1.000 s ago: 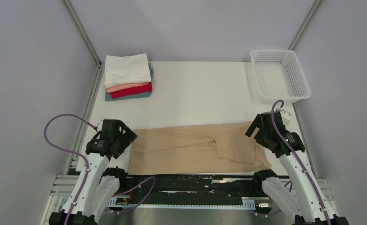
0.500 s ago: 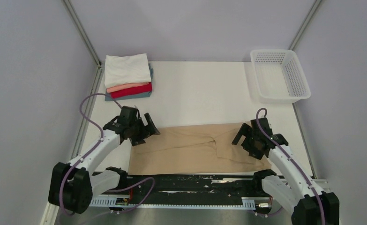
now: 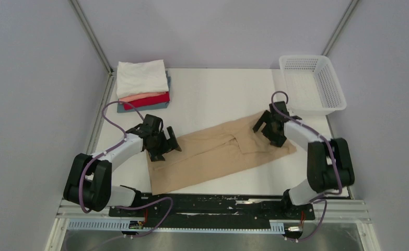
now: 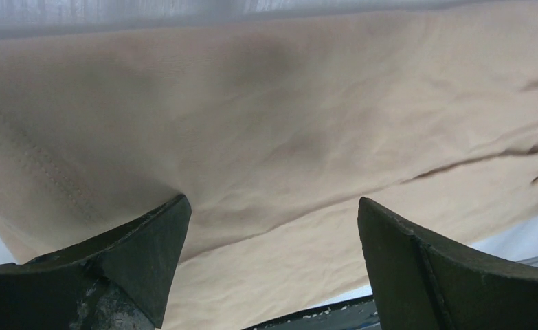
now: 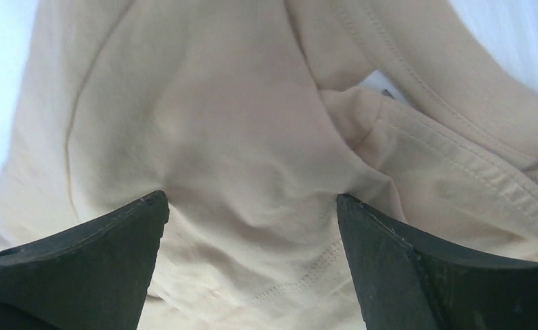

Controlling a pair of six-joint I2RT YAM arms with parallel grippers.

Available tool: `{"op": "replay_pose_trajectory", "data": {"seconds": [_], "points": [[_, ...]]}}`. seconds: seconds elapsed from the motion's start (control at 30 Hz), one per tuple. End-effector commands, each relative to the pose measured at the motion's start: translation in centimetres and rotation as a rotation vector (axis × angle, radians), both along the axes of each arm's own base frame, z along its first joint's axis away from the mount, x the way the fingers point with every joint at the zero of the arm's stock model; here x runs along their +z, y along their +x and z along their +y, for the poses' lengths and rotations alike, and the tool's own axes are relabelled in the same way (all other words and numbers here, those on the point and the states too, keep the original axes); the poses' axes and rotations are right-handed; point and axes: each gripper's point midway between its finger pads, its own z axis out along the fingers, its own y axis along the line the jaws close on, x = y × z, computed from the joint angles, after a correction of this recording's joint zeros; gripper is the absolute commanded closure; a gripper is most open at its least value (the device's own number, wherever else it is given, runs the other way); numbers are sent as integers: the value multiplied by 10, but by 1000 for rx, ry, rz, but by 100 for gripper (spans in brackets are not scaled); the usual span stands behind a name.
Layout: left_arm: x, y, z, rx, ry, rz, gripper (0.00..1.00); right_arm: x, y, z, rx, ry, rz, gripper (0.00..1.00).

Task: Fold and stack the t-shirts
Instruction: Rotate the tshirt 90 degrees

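- Plain tan short-sleeved cloth t-shirt [image 3: 218, 154]: long folded strip, lying skewed across middle of white table [image 3: 212, 99].
- Left gripper [image 3: 165, 146] on its left end, right gripper [image 3: 267, 130] on right end; both spread wide, nothing pinched.
- Step, prob: turn the strip flat on the table. Keep both grippers open, press down, drag the cloth round.
- Stack of folded white/red/blue-grey shirts [image 3: 142, 89] in far-left corner.

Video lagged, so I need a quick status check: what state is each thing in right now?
tan t-shirt: folded into a long strip, lying flat and askew, not stacked.
stack of folded shirts: neat, white on top, far left corner.
mesh basket: upright, far right corner.
left gripper: open, down on the strip's left end.
right gripper: open, down on its right end.
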Motion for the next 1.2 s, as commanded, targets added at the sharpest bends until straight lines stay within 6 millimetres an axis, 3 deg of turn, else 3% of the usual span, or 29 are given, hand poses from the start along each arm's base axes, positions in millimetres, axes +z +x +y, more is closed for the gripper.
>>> {"op": "replay_pose_trajectory", "data": {"seconds": [0.0,0.03,0.17,0.27,0.4,0.47,0.63,0.7,0.77,0.83,0.93,0.97,1.0,1.03,1.07,1.1,1.13,1.17], "points": [[6,14,-18,-19,-72,-53,0,18,143,21,84,25,-238,0],[10,16,-23,-30,-87,-70,0,4,164,26,128,17,-222,0],[17,10,-44,-102,-90,-111,0,7,243,77,332,171,-270,0],[19,-1,-68,-193,-120,-128,0,0,283,113,416,264,-311,0],[17,-15,-97,-297,-179,-123,0,-19,311,169,483,408,-331,0],[13,-25,-111,-346,-195,-93,0,-16,332,196,512,424,-392,0],[-2,-51,-132,-451,-167,-62,0,-11,357,229,494,535,-498,0],[6,-66,-147,-533,-189,-89,0,9,358,231,511,538,-529,0],[23,-74,-160,-609,-195,-151,0,47,359,229,574,477,-600,0],[36,-71,-159,-635,-131,-221,0,95,357,222,617,400,-676,0],[58,-70,-136,-608,-50,-291,0,169,346,203,641,270,-772,0],[57,-67,-120,-570,14,-303,0,179,336,196,647,228,-765,0],[69,-65,-112,-527,11,-344,0,193,325,189,654,182,-767,0],[61,-63,-91,-477,91,-347,0,192,310,180,652,135,-734,0],[70,-62,-81,-426,92,-374,0,191,293,170,635,93,-699,0],[60,-62,-57,-378,177,-359,0,183,272,162,618,66,-658,0],[63,-62,-47,-334,184,-366,0,175,248,152,597,59,-614,0],[53,-64,-27,-289,234,-333,0,167,223,144,571,65,-573,0]]}}
